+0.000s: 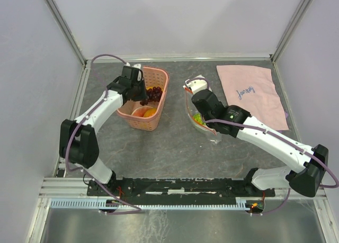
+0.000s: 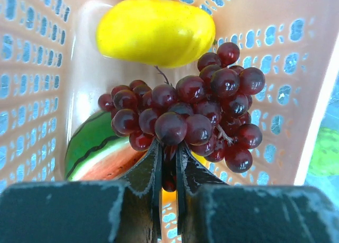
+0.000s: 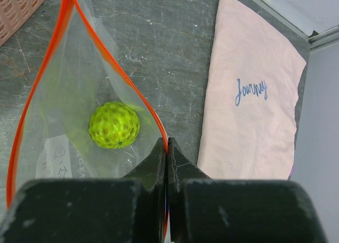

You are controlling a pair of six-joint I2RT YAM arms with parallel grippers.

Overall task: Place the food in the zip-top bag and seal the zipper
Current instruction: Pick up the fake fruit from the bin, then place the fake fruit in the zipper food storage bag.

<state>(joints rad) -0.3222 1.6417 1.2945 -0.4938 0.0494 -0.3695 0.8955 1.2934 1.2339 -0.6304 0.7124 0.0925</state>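
Observation:
My left gripper (image 2: pixel 168 153) is shut on the dark purple grape bunch (image 2: pixel 185 116) inside the pink basket (image 1: pixel 153 76); the bunch also shows in the top view (image 1: pixel 153 93). A yellow fruit (image 2: pixel 156 31) and a red-white-green slice (image 2: pixel 100 153) lie in the basket too. My right gripper (image 3: pixel 167 147) is shut on the red-orange zipper strip (image 3: pixel 124 76) of the clear zip-top bag (image 3: pixel 69 84), holding its mouth open. A green round piece (image 3: pixel 114 125) lies inside the bag. The bag also shows in the top view (image 1: pixel 198 118), right of the basket.
A pink cloth (image 1: pixel 253 93) with blue script lies at the back right, also in the right wrist view (image 3: pixel 254 100). The basket's slotted walls (image 2: pixel 32 68) close round the left gripper. Grey enclosure walls ring the table.

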